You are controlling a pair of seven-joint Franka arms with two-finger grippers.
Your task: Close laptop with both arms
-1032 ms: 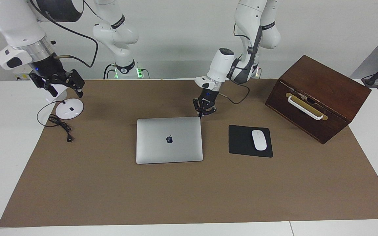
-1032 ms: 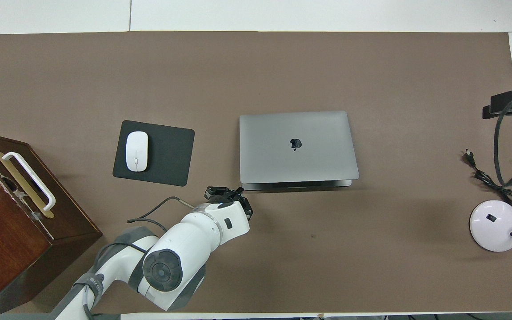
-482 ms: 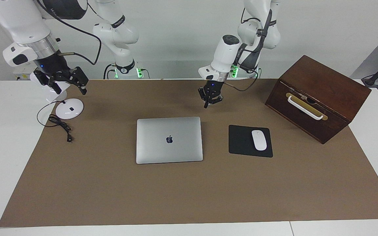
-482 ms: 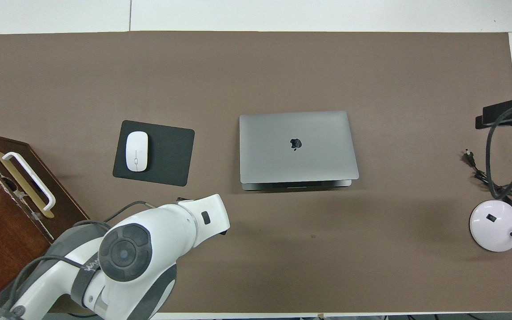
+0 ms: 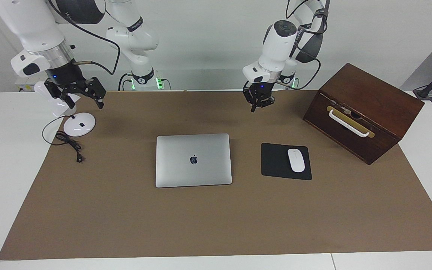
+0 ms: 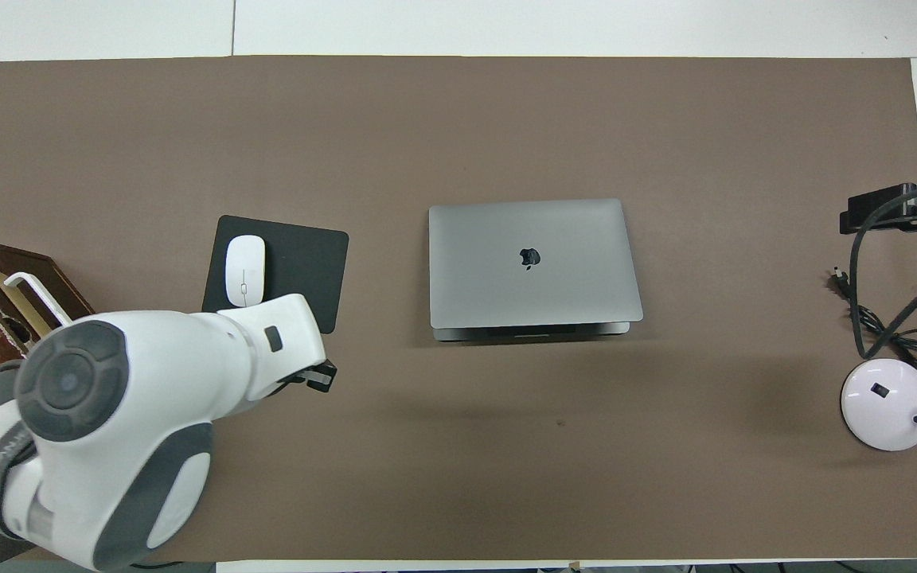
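The silver-grey laptop (image 5: pixel 193 159) (image 6: pixel 534 263) lies shut and flat on the middle of the brown mat (image 5: pixel 201 225), its dark logo facing up. My left gripper (image 5: pixel 254 108) hangs shut and empty in the air over the mat near the mouse pad, apart from the laptop. In the overhead view the white left arm (image 6: pixel 148 398) hides most of that gripper. My right gripper (image 5: pixel 76 95) is open and empty, raised beyond the white lamp base (image 5: pixel 79 124) at the right arm's end of the table. Only part of it (image 6: pixel 892 213) shows in the overhead view.
A black mouse pad (image 5: pixel 276 161) carrying a white mouse (image 5: pixel 296 160) lies beside the laptop toward the left arm's end. A dark wooden box (image 5: pixel 362 112) with a white handle stands further that way. A black cable (image 5: pixel 68 142) trails from the lamp base.
My left gripper has lifted away from the laptop's corner and swung up toward the wooden box end. The right gripper has drifted slightly. The laptop has not moved.
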